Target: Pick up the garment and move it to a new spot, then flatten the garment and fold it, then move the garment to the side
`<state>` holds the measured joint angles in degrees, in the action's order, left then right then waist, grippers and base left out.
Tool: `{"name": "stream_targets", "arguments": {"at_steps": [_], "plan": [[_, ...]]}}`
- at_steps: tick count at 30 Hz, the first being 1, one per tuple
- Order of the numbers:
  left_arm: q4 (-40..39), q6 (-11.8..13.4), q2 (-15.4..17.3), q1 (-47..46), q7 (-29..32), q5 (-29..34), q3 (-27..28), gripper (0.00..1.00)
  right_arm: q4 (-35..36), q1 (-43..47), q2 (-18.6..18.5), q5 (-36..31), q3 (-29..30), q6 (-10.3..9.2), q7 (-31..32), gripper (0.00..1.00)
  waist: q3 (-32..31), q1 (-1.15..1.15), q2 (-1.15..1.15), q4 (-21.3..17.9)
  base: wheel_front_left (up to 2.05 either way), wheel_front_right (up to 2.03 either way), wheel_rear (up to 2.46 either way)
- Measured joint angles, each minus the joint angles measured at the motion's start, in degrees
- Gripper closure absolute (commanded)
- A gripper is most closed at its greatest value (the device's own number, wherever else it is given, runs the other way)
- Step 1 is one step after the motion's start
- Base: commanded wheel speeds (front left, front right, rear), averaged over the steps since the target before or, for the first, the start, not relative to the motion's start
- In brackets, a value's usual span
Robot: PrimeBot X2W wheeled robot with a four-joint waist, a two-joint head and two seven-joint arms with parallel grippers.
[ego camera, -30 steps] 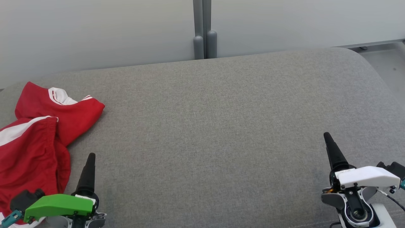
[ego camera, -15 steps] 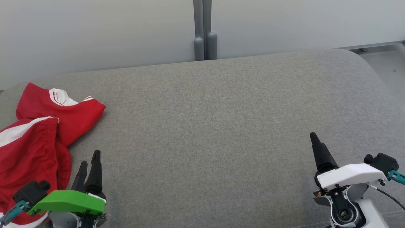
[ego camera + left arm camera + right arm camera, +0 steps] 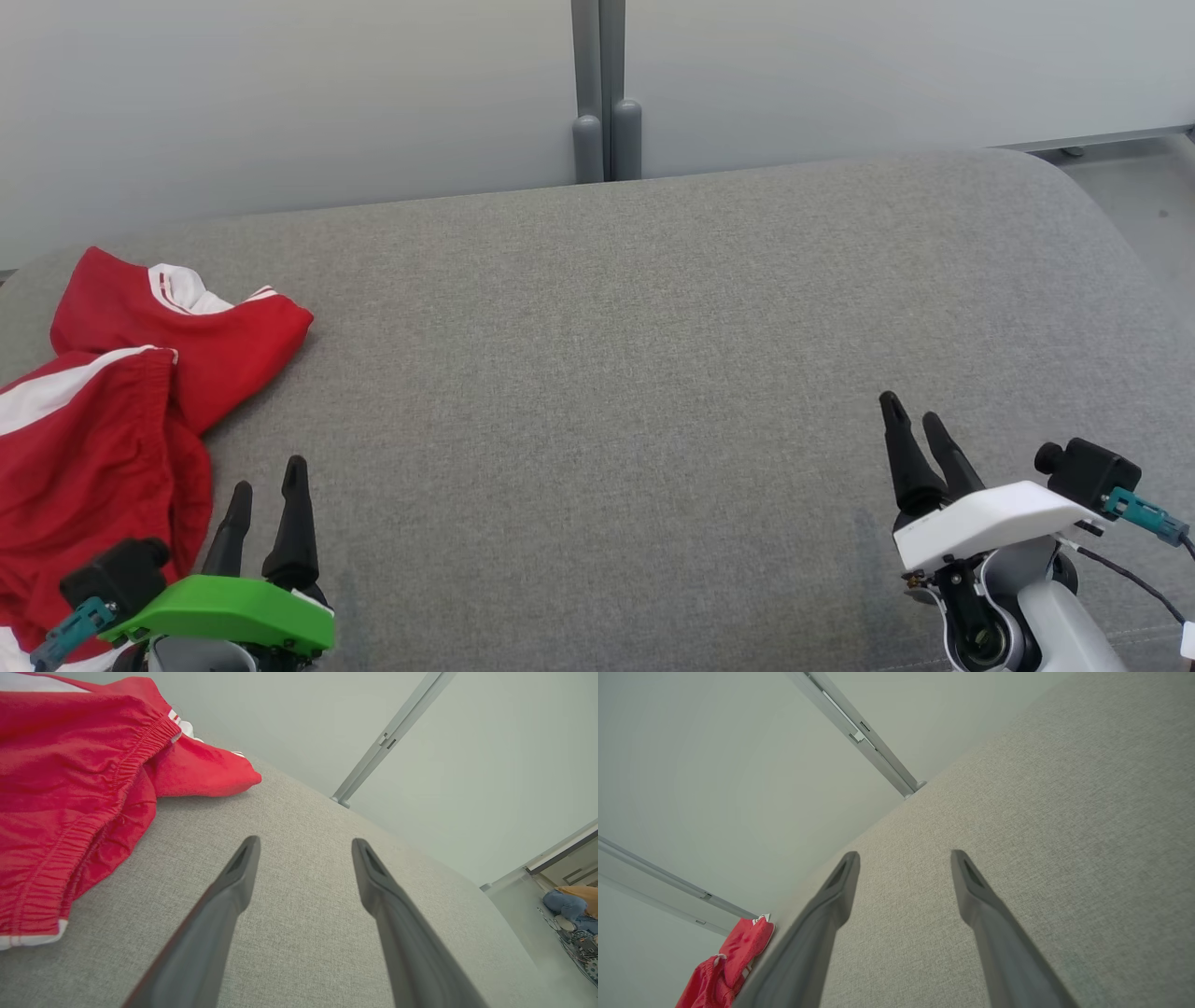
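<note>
The red garment (image 3: 112,392) has kept its place over the last second, and it is the two grippers that have moved. The left gripper (image 3: 269,474) has turned at the wrist, so that both dark fingers now show where one showed before. The right gripper (image 3: 913,409) has turned the same way and slid inward toward the left one.

The garment, red with white stripes and an elastic waistband, lies crumpled on the grey cushion (image 3: 597,355). It sits just outside the left gripper's jaws, on their left, close to the nearer finger but not touching it. In the left wrist view the gathered waistband runs beside and beyond that finger.

The left jaws stand wide apart with only bare cushion fabric between them. The right jaws are equally wide and hold nothing, and they are over bare cushion well apart from the garment. In the right wrist view the garment is a small red heap far off to the left of the fingers.

Beyond both sets of fingertips the cushion ends at a pale wall (image 3: 280,93), which is split by a grey post (image 3: 597,93).
</note>
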<state>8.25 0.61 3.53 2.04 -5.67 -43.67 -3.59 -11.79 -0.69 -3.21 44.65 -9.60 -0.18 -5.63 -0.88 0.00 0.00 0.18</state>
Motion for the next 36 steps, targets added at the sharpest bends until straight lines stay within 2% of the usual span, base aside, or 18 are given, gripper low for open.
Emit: {"name": "stream_targets", "arguments": {"at_steps": [36], "plan": [[-4.9, 4.7, 0.0, 3.3, -7.1, 28.7, -2.1, 0.0, 2.8, 0.0, -0.7, -28.6, -8.6, -4.02, -7.0, 0.0, -0.7, 0.0, 0.0, -0.1, 0.0, 0.0, 0.0]]}}
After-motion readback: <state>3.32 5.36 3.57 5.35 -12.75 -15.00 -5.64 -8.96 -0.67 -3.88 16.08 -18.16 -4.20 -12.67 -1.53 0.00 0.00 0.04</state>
